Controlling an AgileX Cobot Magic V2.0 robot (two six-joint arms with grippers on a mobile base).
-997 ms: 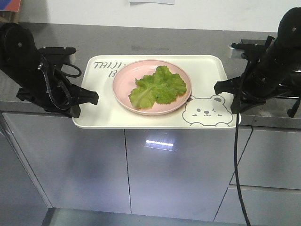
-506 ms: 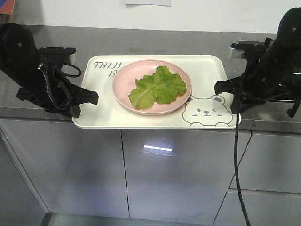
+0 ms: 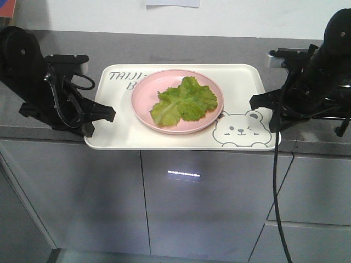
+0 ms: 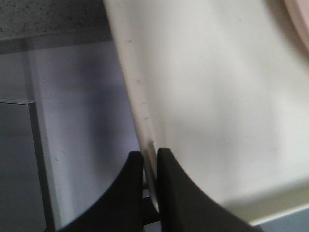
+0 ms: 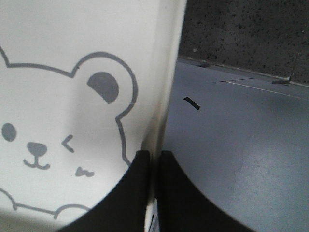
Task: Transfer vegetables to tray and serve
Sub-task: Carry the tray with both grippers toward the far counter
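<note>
My left jaws are closed narrow on the left rim of the tray (image 3: 241, 82). Between both jaws, the vegetables (image 3: 185, 102) lie on the pink plate (image 3: 143, 98) on that tray, so I judge loading done. My right jaws pinch the opposite rim; serving is left.

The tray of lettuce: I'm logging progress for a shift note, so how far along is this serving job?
Done: the vegetables lie on the pink plate, which sits on the tray. In hand: the left gripper and right gripper are each shut on an opposite tray rim, its front edge overhanging the counter. Left: carrying it off and serving.
</note>
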